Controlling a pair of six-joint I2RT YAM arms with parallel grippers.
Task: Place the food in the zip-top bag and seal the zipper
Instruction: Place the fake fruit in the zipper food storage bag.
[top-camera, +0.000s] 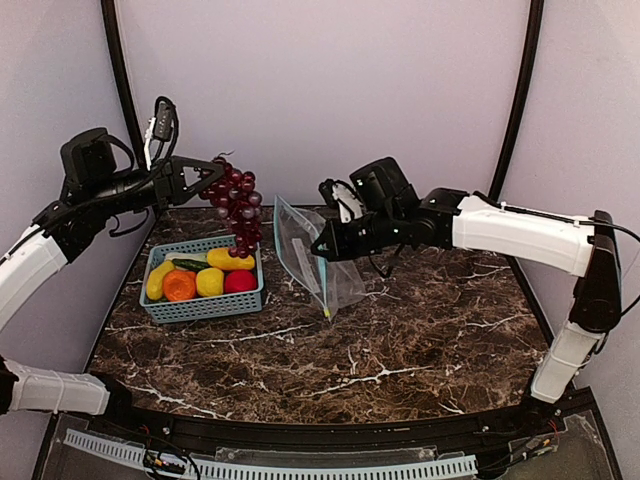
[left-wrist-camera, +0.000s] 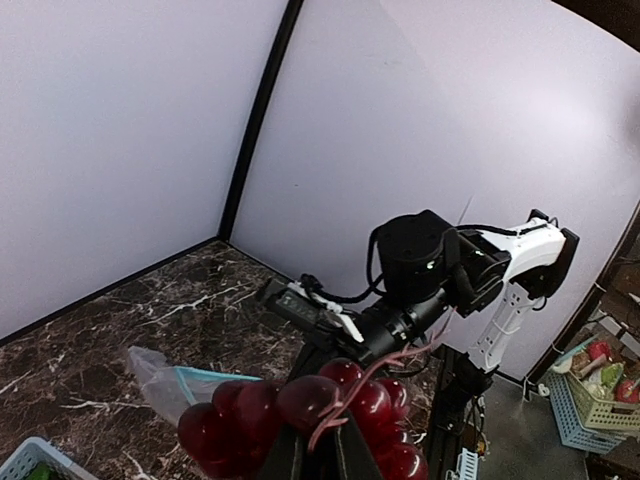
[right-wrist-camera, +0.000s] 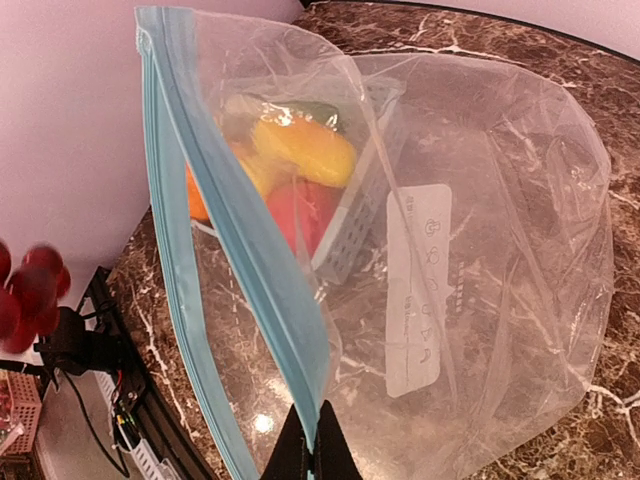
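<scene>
The left hand (top-camera: 205, 180) was closed on the stem of the bunch of purple grapes (top-camera: 238, 215), raised well above the counter (top-camera: 400, 340). The bunch hung straight down from its fingertips. In the left wrist view the grapes (left-wrist-camera: 300, 405) crowded just ahead of the closed fingers (left-wrist-camera: 290, 460), with a thin reddish stem looping over them.

Below that hand and slightly toward its arm's base sat the teal lattice basket (top-camera: 200, 305). It held the rest of the food: an orange piece (top-camera: 179, 285), a red piece (top-camera: 240, 281), yellow pieces (top-camera: 209, 282) and a green cucumber (top-camera: 190, 265). The lowest grapes hung over the basket's far right corner.

The right hand (top-camera: 322, 250) was closed on the zip-top bag (top-camera: 295, 235), pinching one lip at the mouth edge. The bag hung upright from that hand, between the two hands and beside the basket, its lower corner down at the counter. From the right wrist, the teal zipper (right-wrist-camera: 285, 300) ran away from the fingertips in two parted strips, so the mouth gaped. The white label (right-wrist-camera: 420, 290) showed on the clear wall, and the basket's fruit showed through the plastic beyond.
</scene>
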